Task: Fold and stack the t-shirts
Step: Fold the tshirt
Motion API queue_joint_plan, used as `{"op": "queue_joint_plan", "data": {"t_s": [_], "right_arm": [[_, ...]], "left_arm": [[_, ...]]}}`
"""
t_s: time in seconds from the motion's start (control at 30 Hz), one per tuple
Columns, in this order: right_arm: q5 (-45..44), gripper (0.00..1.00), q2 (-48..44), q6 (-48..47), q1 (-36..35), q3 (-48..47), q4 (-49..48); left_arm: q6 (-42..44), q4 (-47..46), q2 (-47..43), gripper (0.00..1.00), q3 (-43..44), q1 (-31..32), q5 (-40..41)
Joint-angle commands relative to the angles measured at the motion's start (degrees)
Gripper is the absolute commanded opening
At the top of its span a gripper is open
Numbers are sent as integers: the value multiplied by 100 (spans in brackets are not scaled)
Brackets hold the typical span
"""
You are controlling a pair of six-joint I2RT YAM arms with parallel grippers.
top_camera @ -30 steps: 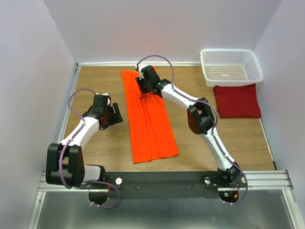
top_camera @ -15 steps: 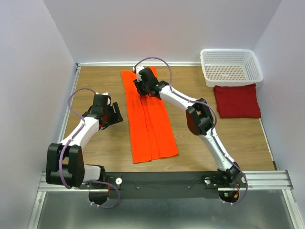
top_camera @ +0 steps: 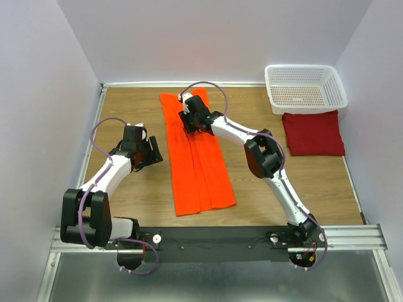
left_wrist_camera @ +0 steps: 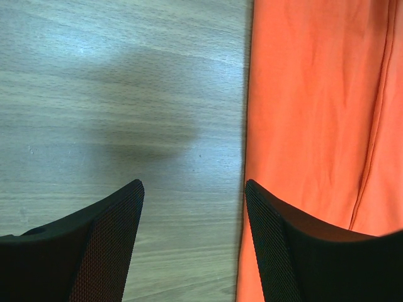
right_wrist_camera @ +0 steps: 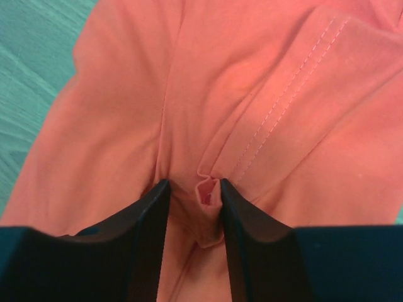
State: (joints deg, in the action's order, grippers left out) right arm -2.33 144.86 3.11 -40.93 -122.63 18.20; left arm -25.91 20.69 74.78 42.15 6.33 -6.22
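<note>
— Orange t-shirt (top_camera: 198,170): where does it sit against the right gripper (right_wrist_camera: 194,184)?
— Directly under it. The jaws are narrow, with a small ridge of cloth standing between the fingers. I cannot tell whether it's pinched. That's near the shirt's far end. The rest runs toward the arm bases as a long strip on the table (top_camera: 126,113).
— And the left gripper (left_wrist_camera: 192,184)?
— Wide apart, holding nothing, over bare wood just beside the strip's left edge. The maroon t-shirt (top_camera: 313,132) lies folded off to the right, just beside the basket (top_camera: 305,66).

Right of spread shirt (top_camera: 201,176), folded shirt (top_camera: 313,132) before basket (top_camera: 305,68)
</note>
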Motion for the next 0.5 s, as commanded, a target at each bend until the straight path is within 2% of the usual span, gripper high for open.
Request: {"op": "queue_joint_plan", "data": {"t_s": [0.0,0.33,0.47], "right_arm": [[206,47,-273,374,-47,318,-97],[100,59,-1012,619,76,319,-185],[1005,58,-1118,1331,409,266,-299]], "left_arm": [[77,-82,-52,74,-102,-35,-125],[69,-56,-139,73,-146,-35,-143],[51,-38,-201,73,-146,-35,-125]]}}
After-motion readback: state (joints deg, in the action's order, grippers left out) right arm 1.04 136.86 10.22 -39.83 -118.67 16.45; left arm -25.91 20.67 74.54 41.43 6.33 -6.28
